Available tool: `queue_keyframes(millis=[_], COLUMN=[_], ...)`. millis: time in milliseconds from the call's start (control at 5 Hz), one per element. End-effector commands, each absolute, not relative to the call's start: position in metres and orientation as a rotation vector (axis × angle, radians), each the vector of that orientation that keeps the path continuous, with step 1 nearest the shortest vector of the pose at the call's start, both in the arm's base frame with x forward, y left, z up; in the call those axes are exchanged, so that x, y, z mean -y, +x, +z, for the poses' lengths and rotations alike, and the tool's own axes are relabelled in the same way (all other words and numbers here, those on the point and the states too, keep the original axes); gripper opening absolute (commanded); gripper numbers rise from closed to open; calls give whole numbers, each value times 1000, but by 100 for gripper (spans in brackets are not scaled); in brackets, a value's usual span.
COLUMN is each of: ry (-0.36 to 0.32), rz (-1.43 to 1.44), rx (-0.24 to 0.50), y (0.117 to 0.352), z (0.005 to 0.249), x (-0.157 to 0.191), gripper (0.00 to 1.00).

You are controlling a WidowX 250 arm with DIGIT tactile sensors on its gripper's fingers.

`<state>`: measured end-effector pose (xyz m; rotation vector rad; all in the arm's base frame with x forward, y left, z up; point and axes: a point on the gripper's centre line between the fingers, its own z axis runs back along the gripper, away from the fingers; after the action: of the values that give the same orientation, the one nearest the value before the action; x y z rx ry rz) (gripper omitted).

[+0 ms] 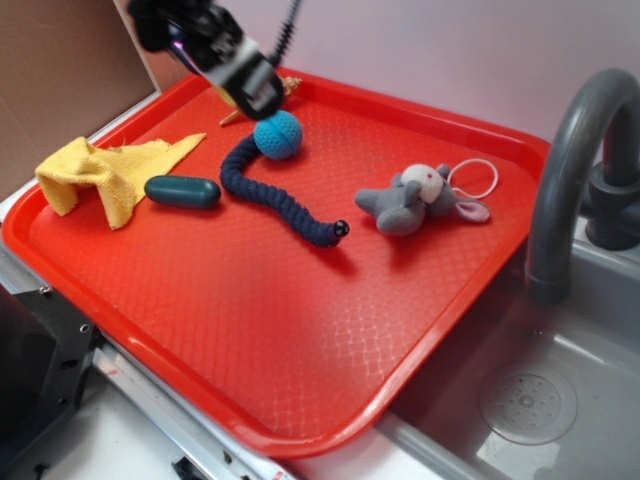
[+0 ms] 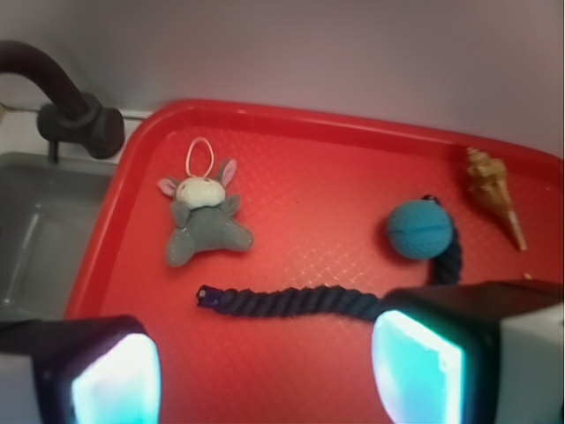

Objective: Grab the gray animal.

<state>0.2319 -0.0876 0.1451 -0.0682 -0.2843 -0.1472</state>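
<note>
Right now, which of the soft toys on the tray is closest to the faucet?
The gray animal, with its white cord loop toward the faucet. The blue knitted ball and dark rope snake lie farther toward the tray's middle.

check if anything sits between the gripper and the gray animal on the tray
Yes. The gripper hangs over the tray's far corner, and the blue ball and dark rope snake lie between it and the gray animal. Both are low; approaching from above should clear them. The animal itself is uncovered.

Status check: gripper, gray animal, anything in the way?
Gripper open, empty, above tray's far corner. Gray animal untouched near faucet. Rope snake lies between.
</note>
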Motion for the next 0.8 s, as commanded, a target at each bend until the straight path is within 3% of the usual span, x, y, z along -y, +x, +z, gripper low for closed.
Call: queue_keyframes(millis=[0,600], ry=[-83,-223], rz=[-256,-347], rx=[286,249], y=[281,299], z=[111,67], x=[124,141], gripper=[100,100])
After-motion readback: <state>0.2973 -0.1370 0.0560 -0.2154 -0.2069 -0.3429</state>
